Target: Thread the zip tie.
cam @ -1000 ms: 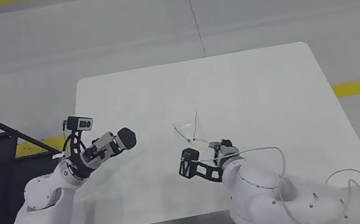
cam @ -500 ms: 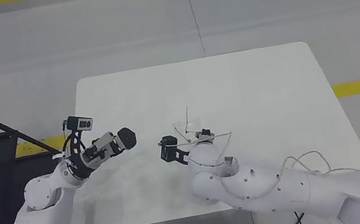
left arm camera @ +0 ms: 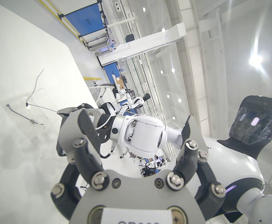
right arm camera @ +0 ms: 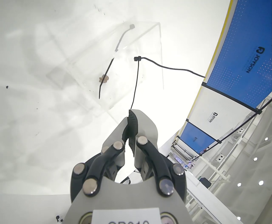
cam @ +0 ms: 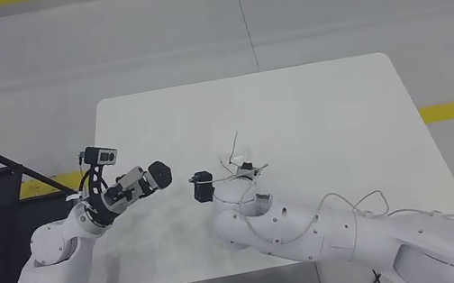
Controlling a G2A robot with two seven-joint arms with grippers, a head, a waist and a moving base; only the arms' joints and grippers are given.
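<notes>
Okay, closest to me are my two grippers. My left gripper (left arm camera: 136, 117) hangs off to the side, well apart from the tie, spread wide and holding nothing. My right gripper (right arm camera: 131, 115) has its two pads squeezed tight on the thin tip of the zip tie (right arm camera: 135, 84). From there the tie goes up to its little square head (right arm camera: 137, 58), and a thicker bit bends away from the head into the air. I cannot tell if the tip has gone through the head or not. Just past it is a clear stand (right arm camera: 146, 31) on the white table (cam: 330, 105), with a second tie (right arm camera: 122, 38) resting on it.

What worries me is the grip. I only have the very end, so I think a hard pull could make it slip out. The tie is thin and floppy too, so it may bend and miss the hole. And if I bump the stand, it could slide and take the other tie with it.
</notes>
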